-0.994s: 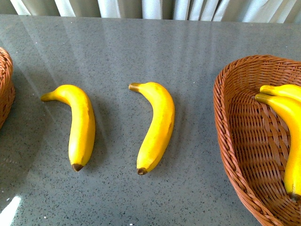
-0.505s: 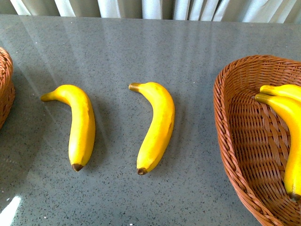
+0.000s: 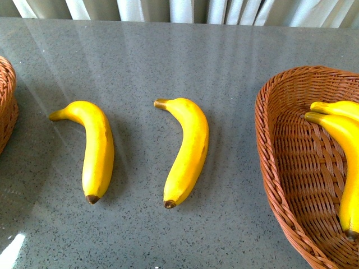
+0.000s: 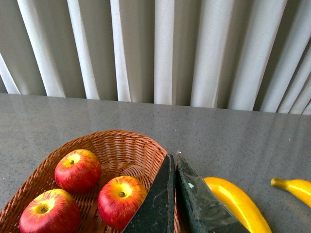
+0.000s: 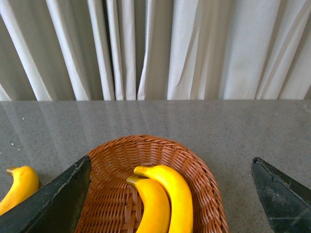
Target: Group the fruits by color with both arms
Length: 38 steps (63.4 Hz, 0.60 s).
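Two yellow bananas lie on the grey table in the front view, one at the left [image 3: 95, 148] and one in the middle [image 3: 188, 150]. Two more bananas [image 3: 343, 151] rest in the wicker basket [image 3: 280, 168] at the right. No arm shows in the front view. The left wrist view shows three red apples [image 4: 77, 170] [image 4: 121, 200] [image 4: 48, 213] in another wicker basket [image 4: 131, 145]. My left gripper [image 4: 174, 162] hangs shut and empty over that basket's rim, a banana [image 4: 238, 206] beside it. My right gripper [image 5: 170, 167] stands wide open above the basket's two bananas [image 5: 167, 194].
The left basket's edge [image 3: 7, 101] shows at the front view's left border. White curtains [image 3: 179, 8] hang behind the table's far edge. A second banana's tip [image 4: 294, 187] lies on the table [image 4: 233, 141] in the left wrist view, and one [image 5: 19, 187] shows in the right wrist view.
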Each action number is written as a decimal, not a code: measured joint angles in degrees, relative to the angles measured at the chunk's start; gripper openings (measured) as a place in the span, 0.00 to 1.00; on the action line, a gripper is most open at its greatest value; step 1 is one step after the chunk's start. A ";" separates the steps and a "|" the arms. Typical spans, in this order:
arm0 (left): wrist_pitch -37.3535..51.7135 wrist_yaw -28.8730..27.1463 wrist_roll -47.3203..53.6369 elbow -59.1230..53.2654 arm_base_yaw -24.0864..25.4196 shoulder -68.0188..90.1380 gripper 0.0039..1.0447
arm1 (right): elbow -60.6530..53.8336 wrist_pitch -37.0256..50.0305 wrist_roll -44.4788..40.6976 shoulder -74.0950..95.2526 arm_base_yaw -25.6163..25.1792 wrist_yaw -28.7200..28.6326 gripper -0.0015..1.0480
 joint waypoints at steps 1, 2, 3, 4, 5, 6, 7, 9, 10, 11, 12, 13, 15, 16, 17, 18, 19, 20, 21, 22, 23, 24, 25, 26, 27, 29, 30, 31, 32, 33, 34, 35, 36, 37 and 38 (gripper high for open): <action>0.00 0.00 0.00 0.00 0.00 0.00 0.01 | 0.00 0.00 0.00 -0.02 0.00 -0.04 0.91; 0.00 0.00 0.00 0.00 0.00 0.00 0.01 | 0.00 0.00 0.00 -0.02 0.00 -0.02 0.91; 0.00 -0.02 0.00 0.00 0.00 0.00 0.01 | 0.00 0.00 0.00 -0.02 0.00 0.00 0.91; 0.00 0.00 0.00 0.00 0.00 -0.02 0.01 | 0.00 0.00 0.00 0.00 0.00 0.00 0.91; 0.00 0.00 0.00 0.00 0.00 -0.02 0.01 | 0.00 0.00 0.00 0.00 0.00 0.00 0.91; 0.00 0.00 0.00 0.00 0.00 -0.02 0.01 | 0.00 0.00 0.00 0.00 0.00 -0.02 0.91; 0.00 0.00 0.00 0.00 0.00 -0.02 0.01 | 0.00 0.00 0.00 -0.02 0.00 0.00 0.91; 0.00 0.00 0.00 0.00 0.00 -0.02 0.01 | 0.00 0.00 0.00 -0.02 0.00 0.00 0.91; 0.00 0.00 -0.02 0.00 0.00 -0.02 0.01 | 0.00 0.00 0.00 -0.02 0.00 0.00 0.91; 0.00 0.00 -0.02 0.00 0.00 -0.02 0.05 | 0.00 0.00 0.00 0.00 0.00 0.00 0.91; 0.00 0.00 0.00 0.00 0.00 -0.02 0.06 | 0.00 0.00 0.00 0.00 0.00 0.00 0.91; 0.00 0.00 0.00 0.00 0.00 -0.02 0.10 | 0.00 0.00 0.00 0.00 0.00 0.00 0.91; 0.00 0.00 0.00 0.00 0.00 -0.02 0.15 | 0.00 0.00 0.00 0.00 0.00 0.00 0.91; 0.00 0.00 0.00 0.00 0.00 -0.02 0.19 | 0.00 0.00 0.00 -0.02 0.00 0.00 0.91; 0.00 0.00 0.00 0.00 0.00 -0.02 0.20 | 0.00 0.00 0.00 0.00 0.00 0.00 0.91; 0.00 0.00 -0.02 0.00 0.00 -0.02 0.24 | 0.00 0.00 0.00 -0.02 0.00 0.00 0.91; 0.00 0.00 0.00 0.00 0.00 -0.02 0.27 | 0.00 0.00 0.00 -0.02 0.00 0.00 0.91; 0.00 0.00 -0.02 0.00 0.00 -0.02 0.29 | 0.00 0.00 0.00 -0.02 0.00 0.00 0.91; 0.00 0.00 0.00 0.00 0.00 -0.02 0.32 | 0.00 0.00 0.00 -0.02 0.00 0.00 0.91; 0.00 0.00 -0.02 0.00 0.00 -0.02 0.34 | 0.00 0.00 0.00 -0.02 0.00 0.00 0.91; 0.00 0.00 -0.02 0.00 0.00 -0.02 0.37 | 0.00 0.00 0.00 -0.02 0.00 0.00 0.91; 0.00 0.00 0.00 0.00 0.00 -0.02 0.41 | 0.00 0.00 0.00 -0.02 0.00 0.00 0.91; 0.00 0.00 0.00 0.00 0.00 -0.02 0.42 | 0.00 0.00 0.00 0.00 0.00 0.00 0.91; 0.00 0.00 -0.02 0.00 0.00 -0.02 0.46 | 0.00 0.00 0.00 0.00 0.00 0.00 0.91; 0.00 0.00 0.00 0.00 0.00 -0.02 0.47 | 0.00 0.00 0.00 0.00 0.00 0.00 0.91; 0.00 0.00 -0.02 0.00 0.00 -0.02 0.54 | 0.00 0.00 0.00 -0.02 0.00 0.00 0.91; 0.00 0.00 0.00 0.00 0.00 -0.02 0.56 | 0.00 0.00 0.00 -0.02 0.00 0.00 0.91; 0.00 0.00 -0.02 0.00 0.00 -0.02 0.60 | 0.00 0.00 0.00 -0.02 0.00 0.00 0.91; 0.00 0.00 0.00 0.00 0.00 -0.02 0.61 | 0.00 0.00 0.00 0.00 0.00 0.00 0.91; 0.00 0.00 -0.02 0.00 0.00 -0.02 0.65 | 0.00 0.00 0.00 -0.02 0.00 0.00 0.91; 0.00 0.00 -0.02 0.00 0.00 -0.02 0.68 | 0.00 0.00 0.00 -0.02 0.00 0.00 0.91; 0.00 0.00 -0.02 0.00 0.00 -0.02 0.70 | 0.00 0.00 0.00 -0.02 0.00 0.00 0.91; 0.00 0.00 0.00 0.00 0.00 -0.02 0.73 | 0.00 0.00 0.00 -0.02 0.00 0.00 0.91; 0.00 0.00 -0.02 0.00 0.00 -0.02 0.75 | 0.00 0.00 0.00 -0.02 0.00 0.00 0.91; 0.00 0.00 -0.02 0.00 0.00 -0.02 0.78 | 0.00 0.00 0.00 -0.02 0.00 0.00 0.91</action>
